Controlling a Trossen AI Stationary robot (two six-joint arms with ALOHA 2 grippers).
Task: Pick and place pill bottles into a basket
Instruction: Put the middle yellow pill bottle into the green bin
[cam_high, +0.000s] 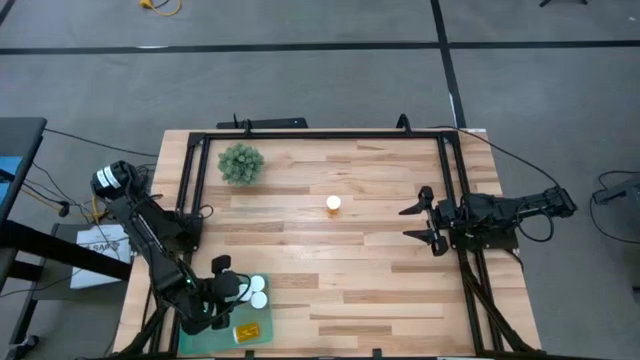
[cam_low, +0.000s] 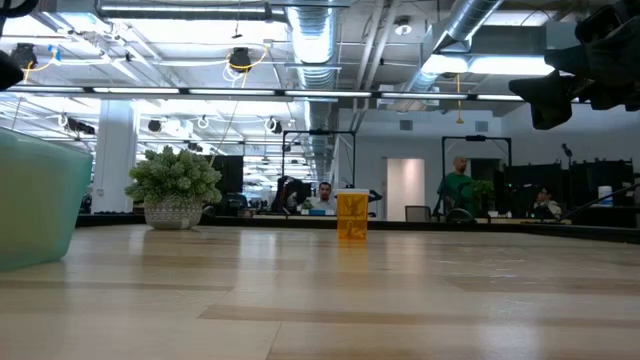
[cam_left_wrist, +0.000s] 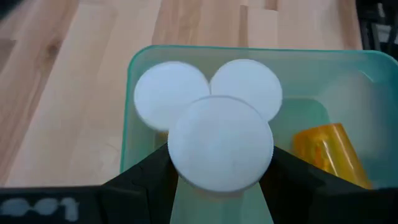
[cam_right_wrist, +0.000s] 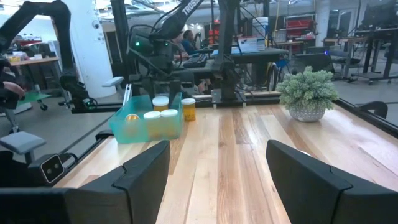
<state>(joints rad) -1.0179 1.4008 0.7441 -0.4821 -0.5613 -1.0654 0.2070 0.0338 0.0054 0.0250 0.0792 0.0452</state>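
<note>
Wide pale wooden desk (cam_high: 330, 270), ringed by a black metal frame, carried everything. Shallow rectangular translucent teal-green plastic basket (cam_high: 262, 328) sat at the desk's near left corner, directly under the left gripper (cam_high: 228, 293). Held in that gripper, over the basket: one small amber pill bottle with a round white cap (cam_left_wrist: 221, 143), fingers pressed against its two sides. Stood upright in the basket, just beyond the held bottle and touching each other: two more white-capped bottles (cam_left_wrist: 171, 93). Lay on its side in the basket's other part: a further amber bottle (cam_left_wrist: 326, 152). Seen from the right wrist as more bottles (cam_right_wrist: 160, 122) crowded behind the basket's wall, exact count hard to tell.

Remained upright alone near the middle of the desk, well apart from the basket: one last amber-orange bottle with a white cap (cam_high: 333, 204). Nothing stood between it and the right gripper (cam_high: 424, 222), which hovered at the desk's right edge, fingers parted and holding nothing.

Small round bushy green plant in a pale pot (cam_high: 241, 163) stood toward the far left, well clear of both grippers.
</note>
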